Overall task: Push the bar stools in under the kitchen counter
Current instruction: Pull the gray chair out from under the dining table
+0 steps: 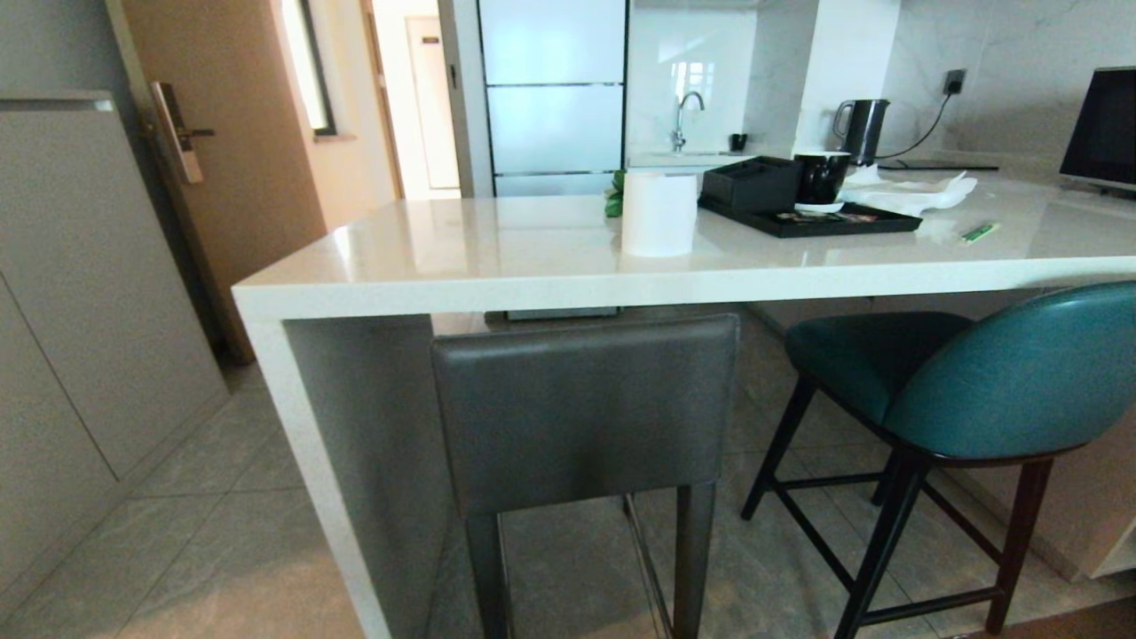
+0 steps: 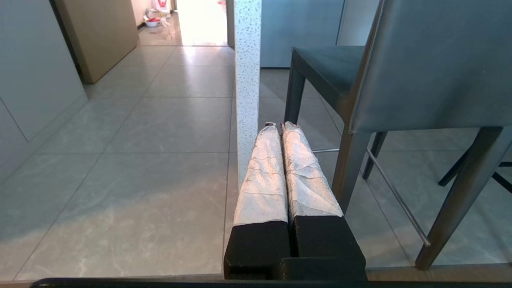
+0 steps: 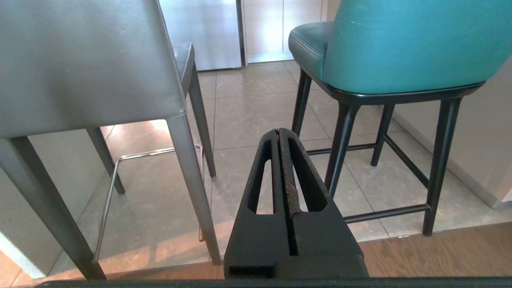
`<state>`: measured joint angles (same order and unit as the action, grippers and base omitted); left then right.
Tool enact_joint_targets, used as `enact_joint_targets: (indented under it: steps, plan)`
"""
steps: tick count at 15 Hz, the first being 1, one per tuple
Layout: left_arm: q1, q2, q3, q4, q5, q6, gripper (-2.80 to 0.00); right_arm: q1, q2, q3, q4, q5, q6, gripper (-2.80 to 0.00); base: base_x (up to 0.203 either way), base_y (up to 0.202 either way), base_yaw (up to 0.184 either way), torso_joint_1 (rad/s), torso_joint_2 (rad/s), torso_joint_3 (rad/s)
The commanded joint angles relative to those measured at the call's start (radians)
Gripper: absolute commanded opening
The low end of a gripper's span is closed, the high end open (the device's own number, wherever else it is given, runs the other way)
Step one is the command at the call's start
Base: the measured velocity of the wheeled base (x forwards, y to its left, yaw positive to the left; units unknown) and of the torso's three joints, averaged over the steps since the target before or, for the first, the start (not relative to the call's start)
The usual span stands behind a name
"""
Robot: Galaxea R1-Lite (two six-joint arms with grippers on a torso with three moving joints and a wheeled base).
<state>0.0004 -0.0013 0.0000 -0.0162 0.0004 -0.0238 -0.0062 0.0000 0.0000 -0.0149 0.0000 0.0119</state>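
Observation:
The dark-grey bar stool [image 1: 586, 408] stands at the left end of the white kitchen counter [image 1: 550, 257], its square back just below the counter's front edge. The teal bar stool [image 1: 994, 382] stands to its right, turned at an angle, its curved back out in front of the counter. Neither arm shows in the head view. My left gripper [image 2: 279, 126] is shut and empty, low, pointing at the counter's slab end panel [image 2: 248, 80] beside the grey stool [image 2: 420, 64]. My right gripper [image 3: 278, 131] is shut and empty, low, between the grey stool [image 3: 88, 60] and the teal stool [image 3: 400, 44].
On the counter stand a white paper roll [image 1: 658, 213], a black tray [image 1: 812, 219] with a box and cup, a kettle [image 1: 861, 129] and a monitor [image 1: 1105, 124]. Cabinets [image 1: 80, 311] and a door [image 1: 222, 142] line the left. Tiled floor meets wood flooring [image 3: 440, 252] near me.

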Motion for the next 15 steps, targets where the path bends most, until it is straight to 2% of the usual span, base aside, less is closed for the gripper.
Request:
enact_joint_targets:
  steps: [1,15]
  plan:
    - [0.001,0.001,0.008,-0.001,0.000,-0.001,-2.80,0.000,0.002,0.008,0.000,0.000,0.000,-2.80,0.000,0.000,0.000,0.000,0.00,0.000]
    - [0.000,0.001,0.009,-0.005,0.001,-0.002,-2.80,0.001,0.001,0.008,0.000,0.000,0.000,-2.80,0.000,0.000,0.000,0.000,0.00,0.000]
